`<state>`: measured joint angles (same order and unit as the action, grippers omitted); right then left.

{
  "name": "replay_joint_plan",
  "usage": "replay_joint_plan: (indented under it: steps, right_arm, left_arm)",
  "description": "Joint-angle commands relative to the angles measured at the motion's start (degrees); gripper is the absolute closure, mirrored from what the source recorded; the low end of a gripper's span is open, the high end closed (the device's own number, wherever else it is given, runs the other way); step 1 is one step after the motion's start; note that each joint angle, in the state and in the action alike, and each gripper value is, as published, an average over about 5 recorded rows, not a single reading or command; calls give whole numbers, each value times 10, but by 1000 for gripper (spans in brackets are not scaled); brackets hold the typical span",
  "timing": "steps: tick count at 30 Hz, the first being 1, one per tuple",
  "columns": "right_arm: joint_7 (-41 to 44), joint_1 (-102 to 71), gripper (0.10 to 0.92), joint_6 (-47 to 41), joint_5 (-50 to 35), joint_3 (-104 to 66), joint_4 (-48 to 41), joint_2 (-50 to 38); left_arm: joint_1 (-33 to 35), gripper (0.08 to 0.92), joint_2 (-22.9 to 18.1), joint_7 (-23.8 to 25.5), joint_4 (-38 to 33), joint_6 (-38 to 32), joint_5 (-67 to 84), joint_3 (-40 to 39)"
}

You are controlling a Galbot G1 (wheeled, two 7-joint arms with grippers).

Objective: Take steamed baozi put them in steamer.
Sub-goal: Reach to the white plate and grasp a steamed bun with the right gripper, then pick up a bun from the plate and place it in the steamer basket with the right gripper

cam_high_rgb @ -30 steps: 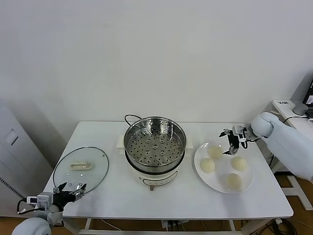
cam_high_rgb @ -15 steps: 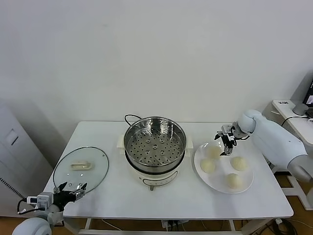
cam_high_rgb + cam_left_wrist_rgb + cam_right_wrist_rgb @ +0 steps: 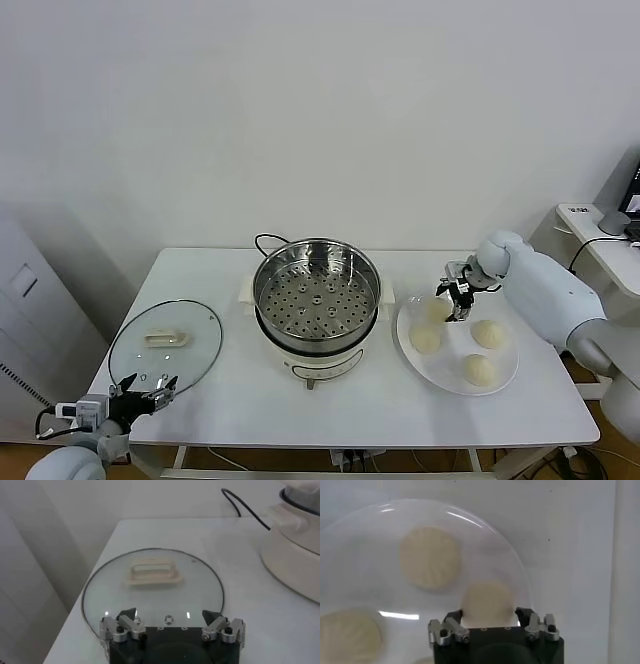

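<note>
The steamer (image 3: 316,300) stands mid-table, its perforated tray empty. Four steamed baozi lie on a white plate (image 3: 450,358) to its right: one at the far left of the plate (image 3: 436,311), one in front of it (image 3: 425,338), and two on the right (image 3: 487,333) (image 3: 479,369). My right gripper (image 3: 458,297) is open just over the far left baozi. In the right wrist view its fingertips (image 3: 488,616) flank that baozi (image 3: 487,601), and two other baozi (image 3: 430,557) (image 3: 347,635) lie beyond. My left gripper (image 3: 140,388) is open and parked at the table's front left.
A round glass lid (image 3: 165,342) with a cream handle lies flat at the table's left, just ahead of my left gripper (image 3: 170,617), and shows in the left wrist view (image 3: 152,587). The steamer's black cord (image 3: 268,240) runs behind the pot. A white cabinet stands off the table's left.
My right gripper has moved left and down over the plate, onto the far left baozi. The left arm has not moved.
</note>
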<state>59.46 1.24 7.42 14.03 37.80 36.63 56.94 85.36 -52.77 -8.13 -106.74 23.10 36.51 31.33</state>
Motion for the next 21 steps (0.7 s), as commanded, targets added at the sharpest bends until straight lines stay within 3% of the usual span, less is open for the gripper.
replay_joint_plan:
  steps: [1,13,21]
  right_arm:
    - [0,-5,465,0,8,-12,-10,7]
    - [5,-7,524,4,5,-20,1,7]
    - [20,101,525,-5,-104,102,115,-56]
  left_arm:
    - [0,177,0,0,-1,0,-1,0]
    - [3,177,-2,-2,-6,-1,-2,1]
    - [4,177,-9,-4,-8,1,-4,0]
